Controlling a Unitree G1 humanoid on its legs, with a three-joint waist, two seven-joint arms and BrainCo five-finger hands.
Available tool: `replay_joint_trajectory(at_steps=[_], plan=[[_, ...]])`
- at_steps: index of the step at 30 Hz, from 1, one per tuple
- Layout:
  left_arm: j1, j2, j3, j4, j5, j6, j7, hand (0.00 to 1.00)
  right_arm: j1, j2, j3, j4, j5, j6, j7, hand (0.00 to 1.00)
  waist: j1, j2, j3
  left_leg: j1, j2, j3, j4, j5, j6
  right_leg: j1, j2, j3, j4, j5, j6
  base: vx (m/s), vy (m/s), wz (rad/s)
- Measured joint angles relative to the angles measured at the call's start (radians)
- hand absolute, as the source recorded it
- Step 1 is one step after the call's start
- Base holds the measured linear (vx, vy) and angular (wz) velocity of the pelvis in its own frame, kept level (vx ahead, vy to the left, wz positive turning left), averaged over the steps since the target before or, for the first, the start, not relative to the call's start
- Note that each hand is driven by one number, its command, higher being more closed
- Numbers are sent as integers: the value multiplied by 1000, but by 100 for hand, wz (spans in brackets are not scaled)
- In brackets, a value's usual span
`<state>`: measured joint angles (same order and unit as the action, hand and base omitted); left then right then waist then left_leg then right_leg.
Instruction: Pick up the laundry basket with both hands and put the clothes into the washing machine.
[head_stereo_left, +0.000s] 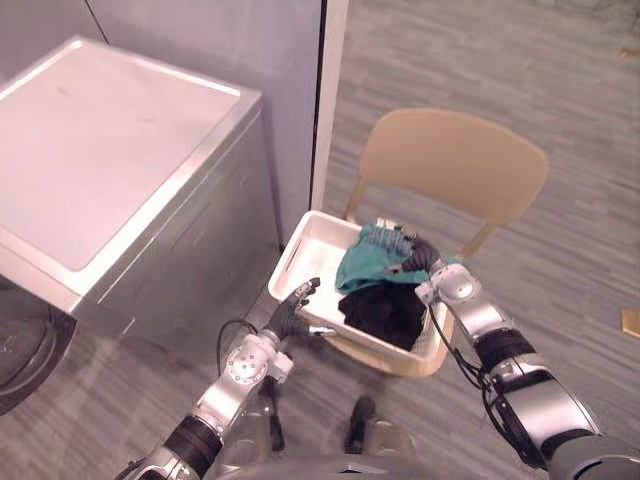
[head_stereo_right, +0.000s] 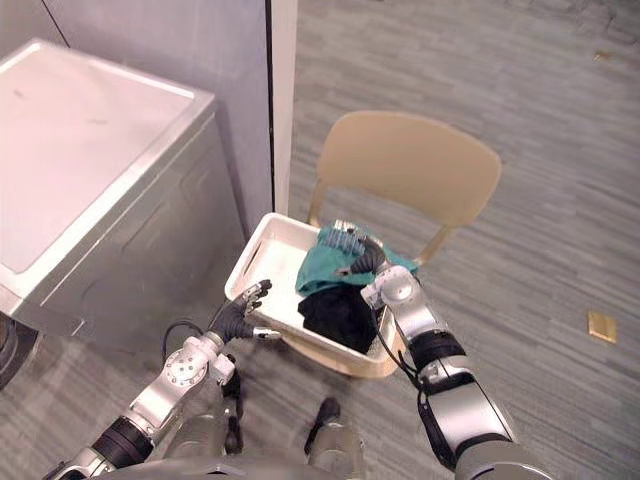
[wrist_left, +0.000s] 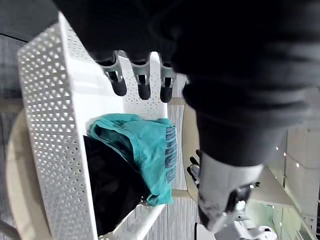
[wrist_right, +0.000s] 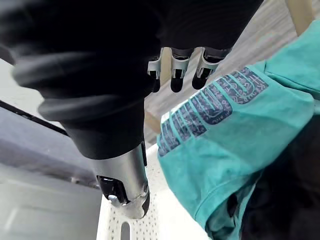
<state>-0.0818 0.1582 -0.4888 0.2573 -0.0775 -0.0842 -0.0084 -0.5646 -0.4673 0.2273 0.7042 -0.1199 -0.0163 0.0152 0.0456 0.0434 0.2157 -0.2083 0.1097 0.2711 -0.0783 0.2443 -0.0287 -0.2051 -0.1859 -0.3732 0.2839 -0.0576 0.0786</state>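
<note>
Two garments are sitting in the laundry basket (head_stereo_left: 305, 245), so basically none of the job is looking done yet. The basket is resting on the seat of a tan chair (head_stereo_left: 455, 165) near the washing machine (head_stereo_left: 100, 150). It isn't lifted, and the machine's flat top is looking closed from here. What's remaining, I'm guessing: getting both hands on the rim, lifting, carrying it over, opening up and unloading.

The left hand (head_stereo_left: 293, 310) is hovering at the near-left corner of the basket with its fingers apart and relaxed, gripping nothing. Its wrist view is showing the dark fingertips just short of the white wall. The right hand (head_stereo_left: 412, 255) is hanging over the far right side, above the teal garment (head_stereo_left: 365, 262), fingers loosely straight and not closing on anything. I can't tell whether it's brushing the cloth.

Materials-wise, the basket is looking like stiff white plastic, rectangular with rounded corners and walls punched full of little holes, so the rim should be giving a firm edge. The teal piece is lying soft and crumpled, showing a striped printed patch. The black garment (head_stereo_left: 385, 312) is bunching up floppy beside it. The chair is showing a smooth curved back, the washer is looking boxy and grey with a pale smooth top, and the floor (head_stereo_left: 560, 90) is running in grey planks.
</note>
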Motion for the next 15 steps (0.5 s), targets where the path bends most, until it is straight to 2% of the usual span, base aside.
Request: replay_joint_trajectory(at_steps=[10,13,15], plan=[[-27,-21,56,-49,1,-4,64,0,-203,5,-144,102,-213,51,-182,0,7,14,122,-106,-13,-27,0,27,2,-113,-25,-21,62,-14,-7,-1,-22,7],[-36,-21,63,-49,1,-4,74,0,-242,4,-175,109,-242,69,-218,0,7,14,161,-108,-13,-28,0,28,2,-116,-26,-22,68,-13,-4,35,-38,0],[-45,-23,67,-49,1,-4,91,0,-285,1,-184,139,-243,70,-240,0,9,14,165,-136,-13,-28,1,32,7,-149,-27,-21,80,-15,-5,46,-52,-4]])
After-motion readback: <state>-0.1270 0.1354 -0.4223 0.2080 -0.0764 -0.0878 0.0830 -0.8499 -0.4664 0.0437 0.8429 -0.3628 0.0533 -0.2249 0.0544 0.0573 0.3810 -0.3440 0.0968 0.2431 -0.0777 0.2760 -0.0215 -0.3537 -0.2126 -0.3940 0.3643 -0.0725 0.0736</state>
